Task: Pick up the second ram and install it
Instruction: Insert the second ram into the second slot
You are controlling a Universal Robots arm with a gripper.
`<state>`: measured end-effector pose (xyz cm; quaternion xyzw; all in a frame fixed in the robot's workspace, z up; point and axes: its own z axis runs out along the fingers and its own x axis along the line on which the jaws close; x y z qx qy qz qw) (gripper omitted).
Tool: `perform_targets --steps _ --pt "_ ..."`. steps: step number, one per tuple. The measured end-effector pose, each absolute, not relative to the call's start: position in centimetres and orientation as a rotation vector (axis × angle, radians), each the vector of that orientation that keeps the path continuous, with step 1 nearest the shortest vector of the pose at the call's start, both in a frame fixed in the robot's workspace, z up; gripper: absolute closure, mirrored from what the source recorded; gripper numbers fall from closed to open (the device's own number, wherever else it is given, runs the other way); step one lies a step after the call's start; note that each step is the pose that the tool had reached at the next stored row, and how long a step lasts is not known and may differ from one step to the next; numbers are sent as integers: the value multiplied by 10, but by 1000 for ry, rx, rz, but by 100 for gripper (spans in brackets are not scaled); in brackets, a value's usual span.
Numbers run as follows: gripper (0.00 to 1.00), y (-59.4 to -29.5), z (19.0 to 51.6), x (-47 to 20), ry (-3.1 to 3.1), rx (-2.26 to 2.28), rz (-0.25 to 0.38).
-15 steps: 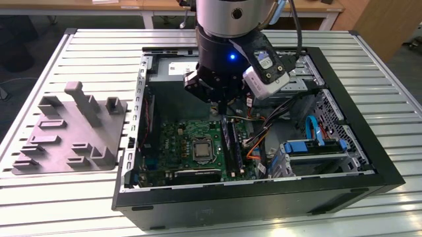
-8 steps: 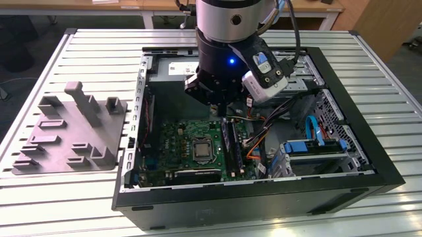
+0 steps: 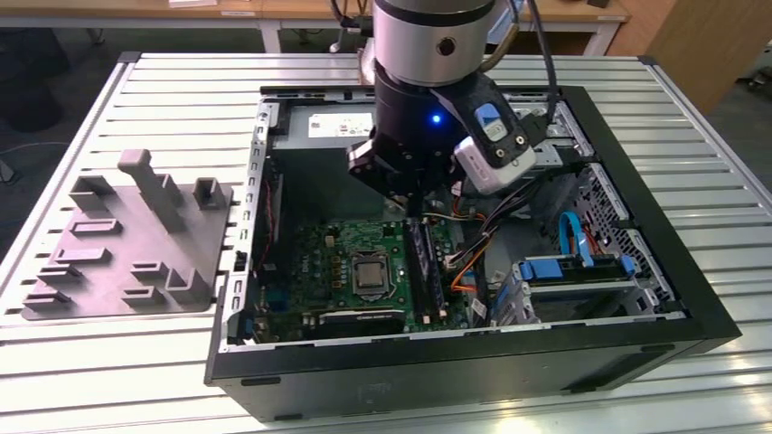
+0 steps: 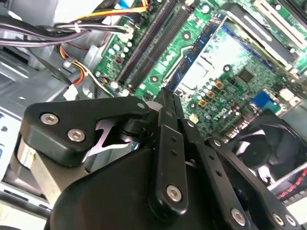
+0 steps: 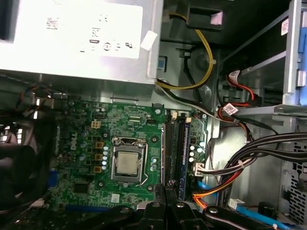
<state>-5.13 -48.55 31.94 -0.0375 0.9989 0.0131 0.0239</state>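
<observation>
My gripper (image 3: 414,210) hangs inside the open computer case (image 3: 627,339), low over the green motherboard (image 3: 332,262). In the second wrist view its fingers (image 4: 165,103) are closed on the end of a thin ram stick, so the gripper (image 4: 166,96) is shut. A long dark strip, the second ram (image 3: 420,262), is held edge-on in the fingertips, above the board. In the first wrist view the gripper (image 5: 165,191) sits at the end of the two parallel slots (image 5: 176,148). The ram is not yet in its slot.
A grey moulded plate with upright blocks (image 3: 127,240) lies on the slatted table at the exterior view's left. Inside the case are the power supply (image 5: 76,33), bundles of cables (image 5: 249,158), a fan (image 4: 268,143) and blue-tabbed drive brackets (image 3: 579,267).
</observation>
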Motion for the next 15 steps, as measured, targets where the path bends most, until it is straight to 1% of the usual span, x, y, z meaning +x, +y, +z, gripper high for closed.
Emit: perform_targets --steps 15 --pt "89 -485 294 -47 3092 -103 40"
